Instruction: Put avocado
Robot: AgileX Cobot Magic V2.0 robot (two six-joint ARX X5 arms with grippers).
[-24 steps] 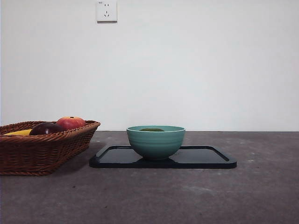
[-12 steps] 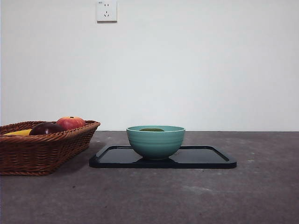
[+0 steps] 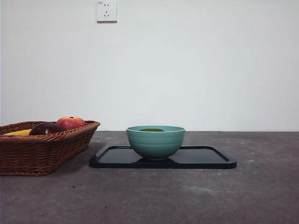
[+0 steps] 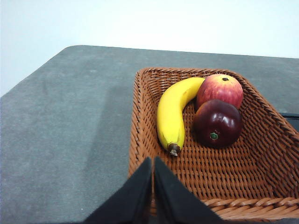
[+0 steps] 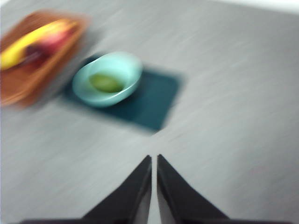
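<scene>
The olive-green avocado lies inside the teal bowl; from the front only its top peeks over the rim. The bowl stands on a black tray. My right gripper is shut and empty, high above the table and well away from the bowl; its view is motion-blurred. My left gripper is shut with nothing in it, hovering at the near edge of the wicker basket. Neither arm shows in the front view.
The wicker basket sits left of the tray and holds a banana, a red apple and a dark maroon fruit. A wall with a socket stands behind the table.
None in the front view: bowl, tray and basket stay put.
</scene>
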